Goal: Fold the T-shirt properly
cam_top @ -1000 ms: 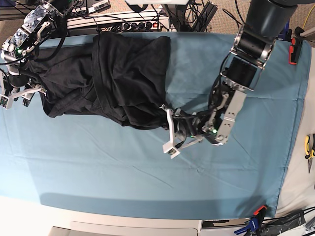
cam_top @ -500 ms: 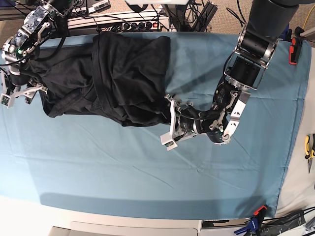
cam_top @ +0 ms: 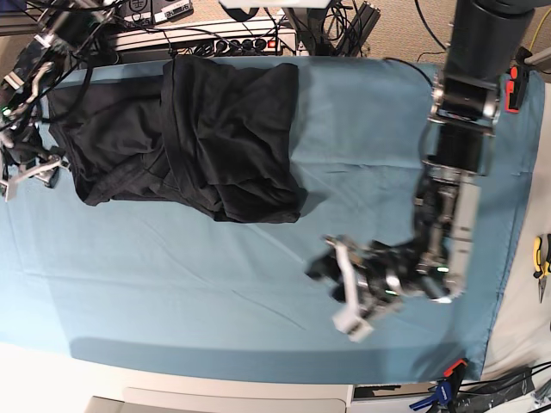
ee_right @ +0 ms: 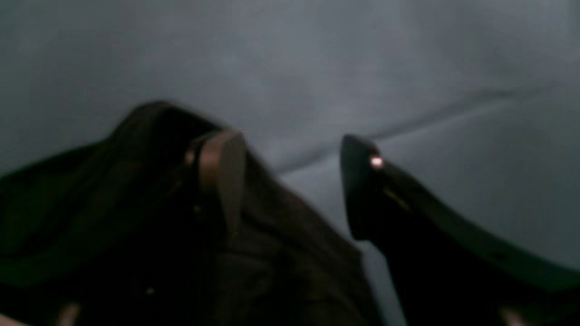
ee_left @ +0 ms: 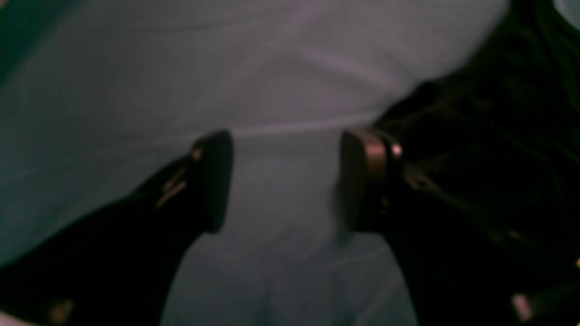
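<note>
On the cloth (cam_top: 258, 275), T-shirt (cam_top: 185, 138) lies lengthwise left-right

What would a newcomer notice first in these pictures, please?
A crumpled black T-shirt lies bunched at the far left of the blue table cloth. On the near right, the left tool hangs open over bare cloth, clear of the shirt. The right tool stands open at the shirt's left edge.

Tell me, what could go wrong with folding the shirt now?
The T-shirt lies bunched and wrinkled, so the next fold may come out crooked. The right gripper hangs right at the shirt's edge with its jaws apart; it might snag the fabric or pinch the teal table cloth along with it. The left gripper is well away from the shirt, so it must travel back.
</note>
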Controlling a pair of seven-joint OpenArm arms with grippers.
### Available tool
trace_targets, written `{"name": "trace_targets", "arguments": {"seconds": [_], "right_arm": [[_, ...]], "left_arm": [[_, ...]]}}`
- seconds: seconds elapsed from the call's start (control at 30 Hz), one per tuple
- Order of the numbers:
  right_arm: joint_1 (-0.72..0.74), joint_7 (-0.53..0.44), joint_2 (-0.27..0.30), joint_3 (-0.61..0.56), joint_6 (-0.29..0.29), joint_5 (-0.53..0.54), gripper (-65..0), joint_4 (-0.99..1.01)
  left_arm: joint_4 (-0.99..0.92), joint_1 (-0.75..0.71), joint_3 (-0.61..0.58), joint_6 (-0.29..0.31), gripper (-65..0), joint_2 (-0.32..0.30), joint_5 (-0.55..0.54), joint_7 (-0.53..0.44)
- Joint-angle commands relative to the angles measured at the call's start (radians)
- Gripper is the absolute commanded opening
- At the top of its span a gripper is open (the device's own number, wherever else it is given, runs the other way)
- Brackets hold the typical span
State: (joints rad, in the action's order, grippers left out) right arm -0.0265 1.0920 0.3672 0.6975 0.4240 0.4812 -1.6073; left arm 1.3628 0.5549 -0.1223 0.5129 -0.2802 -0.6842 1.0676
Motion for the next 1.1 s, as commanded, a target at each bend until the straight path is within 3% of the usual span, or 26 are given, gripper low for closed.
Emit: {"name": "trace_targets", "arguments": {"seconds": [0.0, 0.23, 0.53, 0.77, 0.93, 1.07], "right_arm": [[0.014, -0.013, 0.04, 0.004, 0.018, 0.043, -28.4, 0.012], [0.016, 0.063, 0.13, 0.004, 0.097, 0.283, -26.5, 0.186], [0.016, 0.189, 0.219, 0.004, 0.199, 0.424, -26.5, 0.39], [0.016, 0.187, 0.307, 0.004, 0.238, 0.472, -26.5, 0.526], [0.019, 0.187, 0.309, -0.012, 0.254, 0.479, -26.5, 0.587], [0.026, 0.182, 0.308, -0.098, 0.254, 0.522, -26.5, 0.647]], "left_arm": [[0.015, 0.027, 0.026, 0.0, -26.8, -0.031, -0.008, -0.013], [0.015, 0.022, 0.098, 0.0, -26.8, -0.229, -0.021, -0.017], [0.015, 0.022, 0.256, 0.001, -26.8, -0.402, -0.097, -0.029], [0.015, 0.022, 0.304, 0.005, -26.8, -0.448, -0.106, -0.029], [0.015, 0.021, 0.304, 0.005, -26.8, -0.443, -0.106, -0.037], [0.015, 0.021, 0.304, 0.005, -26.8, -0.44, -0.106, -0.04]]}}
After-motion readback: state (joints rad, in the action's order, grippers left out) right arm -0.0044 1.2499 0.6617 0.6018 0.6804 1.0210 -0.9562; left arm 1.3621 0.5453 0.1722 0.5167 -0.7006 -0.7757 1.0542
